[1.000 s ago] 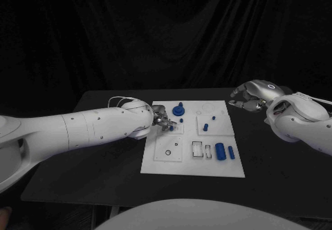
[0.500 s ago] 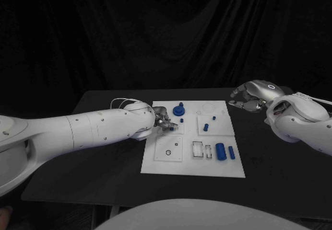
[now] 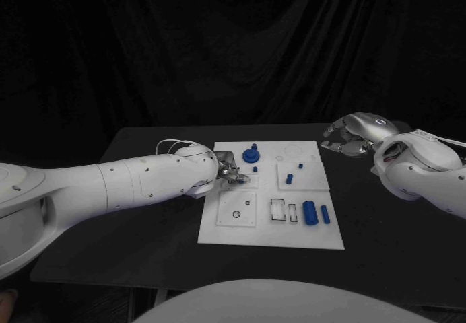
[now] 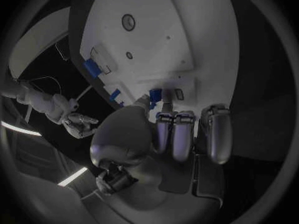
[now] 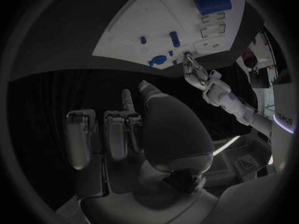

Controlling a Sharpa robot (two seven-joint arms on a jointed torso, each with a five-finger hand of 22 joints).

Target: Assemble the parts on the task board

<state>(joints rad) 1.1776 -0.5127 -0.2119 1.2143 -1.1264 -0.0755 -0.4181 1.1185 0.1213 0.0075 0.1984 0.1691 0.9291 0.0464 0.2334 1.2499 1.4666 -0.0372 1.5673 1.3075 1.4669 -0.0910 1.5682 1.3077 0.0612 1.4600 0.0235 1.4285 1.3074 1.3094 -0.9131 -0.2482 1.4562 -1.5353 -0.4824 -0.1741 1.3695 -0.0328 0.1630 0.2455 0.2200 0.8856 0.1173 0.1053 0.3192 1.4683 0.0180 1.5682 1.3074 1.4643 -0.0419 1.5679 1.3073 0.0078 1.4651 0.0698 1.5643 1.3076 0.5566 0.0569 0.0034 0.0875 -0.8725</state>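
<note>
The white task board (image 3: 272, 235) lies mid-table. My left hand (image 3: 226, 169) hovers over its left far part. In the left wrist view, that hand (image 4: 156, 134) has its thumb and a fingertip around a small blue part (image 4: 155, 92) standing on the board (image 4: 187, 35), not yet pinching it. On the board stand a round blue part with a peg (image 3: 252, 155), a tiny blue peg (image 3: 300, 165) and a taller blue peg (image 3: 288, 179). A thick blue cylinder (image 3: 309, 212) and a thin blue bar (image 3: 324, 214) lie at the near right. My right hand (image 3: 347, 140) hangs off the board's far right corner, fingers curled, holding nothing.
Rectangular slots (image 3: 277, 210) and a round hole (image 3: 236, 214) show on the board's near half. The black table (image 3: 126, 249) reaches well beyond the board on both sides. My left forearm (image 3: 126, 185) crosses the table's left side.
My left hand has turned slightly at the board's left part, and the small blue part at its fingertips still shows in the head view. The right hand has not moved.
</note>
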